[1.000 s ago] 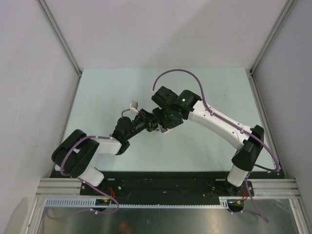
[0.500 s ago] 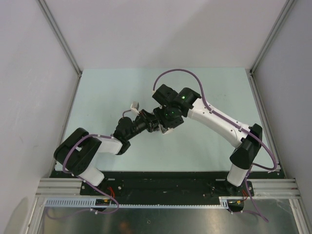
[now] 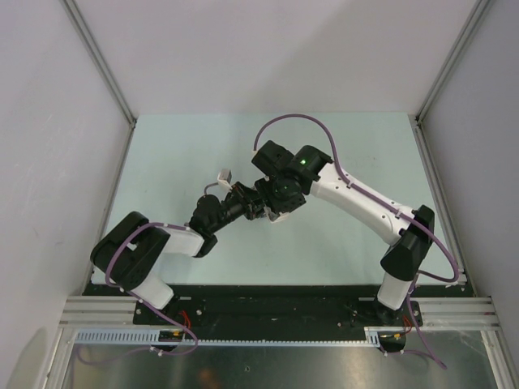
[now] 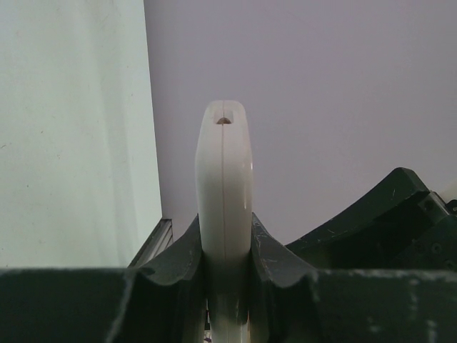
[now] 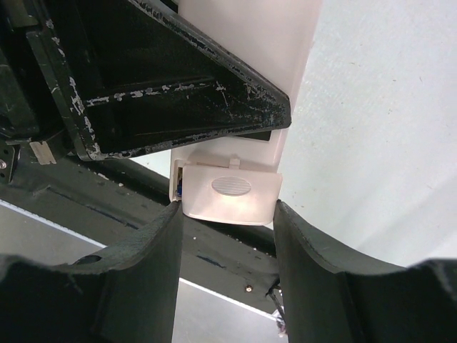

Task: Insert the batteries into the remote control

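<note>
- Remote control, a small flat white plastic bar [image 4: 223, 179], is held up off the pale green table [image 3: 162, 162] near its middle, where the two arms meet. No keypad face shows, only the bar's thin edge and plain back.
- The left gripper [image 4: 224, 239] is clamped across the bar's two broad faces, its dark fingers tight against the plastic. I take this as a vice, keeping the back exposed for the other arm.
- The right gripper [image 5: 227, 214] has its two fingers drawn in close on either side of the white battery cover with the ribbed oval thumb patch [image 5: 232, 194], at the bar's end. They look to be touching it and pinching it.
- The cover sits slightly off the body. A blue sliver [image 5: 179, 187] peeps from the gap at one corner, likely a battery already seated.
- My guess is that the cover is being slid, though I cannot tell whether toward shut or open.
- I can find no other battery in any view.
</note>
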Robot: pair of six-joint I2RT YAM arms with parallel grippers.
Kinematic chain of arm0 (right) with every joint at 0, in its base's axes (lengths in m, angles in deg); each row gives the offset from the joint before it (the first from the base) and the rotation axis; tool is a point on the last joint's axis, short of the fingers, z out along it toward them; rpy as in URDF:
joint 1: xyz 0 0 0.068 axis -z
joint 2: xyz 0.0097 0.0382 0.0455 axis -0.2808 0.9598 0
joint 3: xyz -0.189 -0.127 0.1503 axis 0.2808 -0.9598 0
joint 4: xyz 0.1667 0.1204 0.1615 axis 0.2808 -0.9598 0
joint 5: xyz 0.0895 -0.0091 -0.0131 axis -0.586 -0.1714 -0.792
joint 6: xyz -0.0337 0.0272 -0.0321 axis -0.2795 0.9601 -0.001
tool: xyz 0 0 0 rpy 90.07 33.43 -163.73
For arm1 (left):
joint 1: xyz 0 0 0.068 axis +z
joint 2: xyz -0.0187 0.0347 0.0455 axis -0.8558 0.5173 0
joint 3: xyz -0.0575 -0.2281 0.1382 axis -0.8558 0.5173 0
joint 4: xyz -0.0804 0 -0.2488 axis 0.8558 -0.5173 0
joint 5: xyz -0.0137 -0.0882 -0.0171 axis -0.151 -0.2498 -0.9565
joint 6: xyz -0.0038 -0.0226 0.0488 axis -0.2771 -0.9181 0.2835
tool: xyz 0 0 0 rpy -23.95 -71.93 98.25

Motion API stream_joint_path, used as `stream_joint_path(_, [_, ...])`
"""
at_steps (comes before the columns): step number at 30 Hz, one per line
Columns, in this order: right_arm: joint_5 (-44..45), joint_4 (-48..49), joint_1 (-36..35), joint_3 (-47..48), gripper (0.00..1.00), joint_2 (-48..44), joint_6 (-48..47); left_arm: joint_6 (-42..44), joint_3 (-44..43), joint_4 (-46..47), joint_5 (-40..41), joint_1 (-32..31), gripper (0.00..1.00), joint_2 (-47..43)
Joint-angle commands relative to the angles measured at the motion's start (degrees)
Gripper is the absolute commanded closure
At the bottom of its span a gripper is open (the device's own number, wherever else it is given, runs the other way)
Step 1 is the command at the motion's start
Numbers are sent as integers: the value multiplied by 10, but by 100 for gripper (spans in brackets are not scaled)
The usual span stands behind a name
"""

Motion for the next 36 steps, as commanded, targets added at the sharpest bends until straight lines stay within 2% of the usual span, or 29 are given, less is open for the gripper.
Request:
stream_joint_path(1, [27, 8, -1, 27, 62, 14, -2, -20, -7, 72, -20, -9, 100, -2])
stream_joint_path(36, [31, -7, -14, 56, 50, 27, 4, -17, -9, 71, -17, -9, 100, 6])
